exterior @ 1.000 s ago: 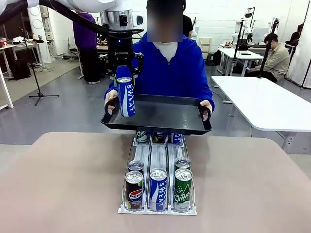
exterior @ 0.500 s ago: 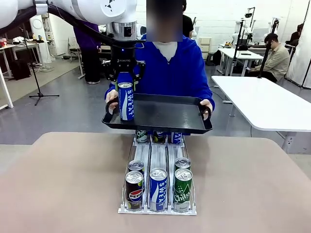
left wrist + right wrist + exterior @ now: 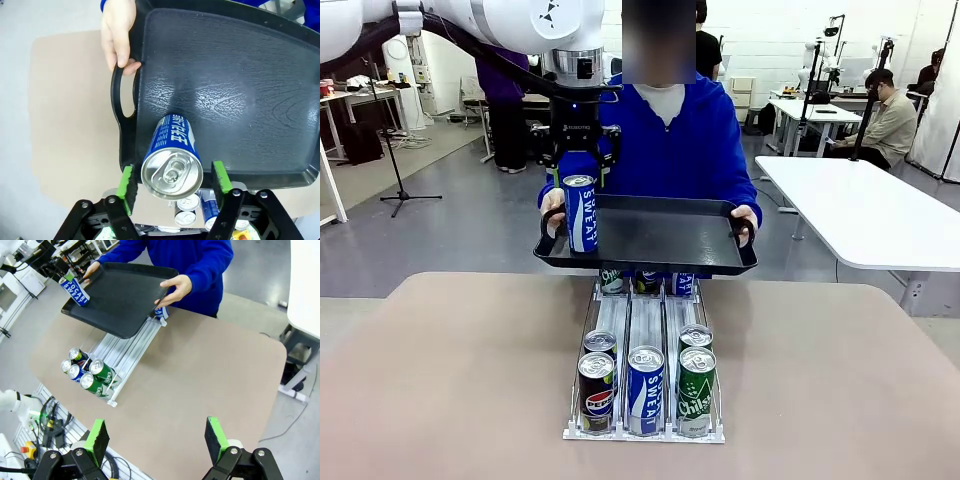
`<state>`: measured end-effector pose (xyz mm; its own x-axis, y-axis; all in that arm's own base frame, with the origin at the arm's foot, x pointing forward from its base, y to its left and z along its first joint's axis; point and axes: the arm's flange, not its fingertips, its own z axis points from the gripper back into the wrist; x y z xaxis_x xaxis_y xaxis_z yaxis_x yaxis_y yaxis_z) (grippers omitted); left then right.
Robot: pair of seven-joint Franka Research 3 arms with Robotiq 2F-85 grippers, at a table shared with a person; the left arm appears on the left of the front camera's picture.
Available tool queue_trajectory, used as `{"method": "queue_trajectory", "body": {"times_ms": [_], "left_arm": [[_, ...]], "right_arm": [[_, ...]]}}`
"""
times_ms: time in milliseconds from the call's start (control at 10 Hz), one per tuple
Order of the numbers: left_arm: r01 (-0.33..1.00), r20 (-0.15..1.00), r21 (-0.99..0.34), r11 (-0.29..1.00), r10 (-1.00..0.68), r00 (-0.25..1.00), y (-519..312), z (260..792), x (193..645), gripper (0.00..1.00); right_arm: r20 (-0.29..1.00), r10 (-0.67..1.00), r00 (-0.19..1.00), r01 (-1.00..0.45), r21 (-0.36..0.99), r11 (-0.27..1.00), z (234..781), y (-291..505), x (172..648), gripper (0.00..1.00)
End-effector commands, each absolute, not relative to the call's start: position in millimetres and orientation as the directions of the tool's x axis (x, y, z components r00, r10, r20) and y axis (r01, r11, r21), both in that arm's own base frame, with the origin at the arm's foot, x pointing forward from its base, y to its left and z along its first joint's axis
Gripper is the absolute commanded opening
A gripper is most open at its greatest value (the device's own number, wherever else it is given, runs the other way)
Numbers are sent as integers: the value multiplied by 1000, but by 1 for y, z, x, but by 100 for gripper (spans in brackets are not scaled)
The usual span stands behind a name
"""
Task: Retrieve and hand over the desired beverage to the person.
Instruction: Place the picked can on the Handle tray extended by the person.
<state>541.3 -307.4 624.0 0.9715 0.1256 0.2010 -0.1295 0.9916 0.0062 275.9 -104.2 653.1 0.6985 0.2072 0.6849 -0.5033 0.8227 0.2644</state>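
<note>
The blue Pocari Sweat can (image 3: 581, 213) stands upright on the black tray (image 3: 660, 235).

The left arm (image 3: 510, 20) is glossy white with rounded casings, and a small black emblem (image 3: 548, 12) is printed on the casing above the left end effector (image 3: 173, 180). A black cable (image 3: 485, 55) runs along that arm. Just above the left end effector sit a silver wrist ring (image 3: 576, 62) and a black housing with small white lettering (image 3: 573, 128) and a blue light. Both it and the right end effector (image 3: 156, 439) have black linkage fingers with round pivot screws (image 3: 111, 200) and bright green pads (image 3: 97, 440). The person (image 3: 685, 150) wears a bright blue hooded sweatshirt with long sleeves (image 3: 735, 170) over a white shirt (image 3: 663, 100).
</note>
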Motion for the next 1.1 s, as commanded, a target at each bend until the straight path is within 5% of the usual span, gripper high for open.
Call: {"method": "queue_trajectory", "body": {"times_ms": [0,400,700,1000], "left_arm": [[-112,195,10,994,108,975,-307,632,545,100],[-17,148,-8,1000,18,989,-301,654,530,100],[226,152,-75,971,-213,965,-257,704,455,100],[327,188,-142,934,-299,936,-217,709,395,100]], "right_arm": [[689,212,693,-517,270,812,652,-103,276,100],[689,212,693,-517,270,812,652,-103,276,100],[689,212,693,-517,270,812,652,-103,276,100],[689,212,693,-517,270,812,652,-103,276,100]]}}
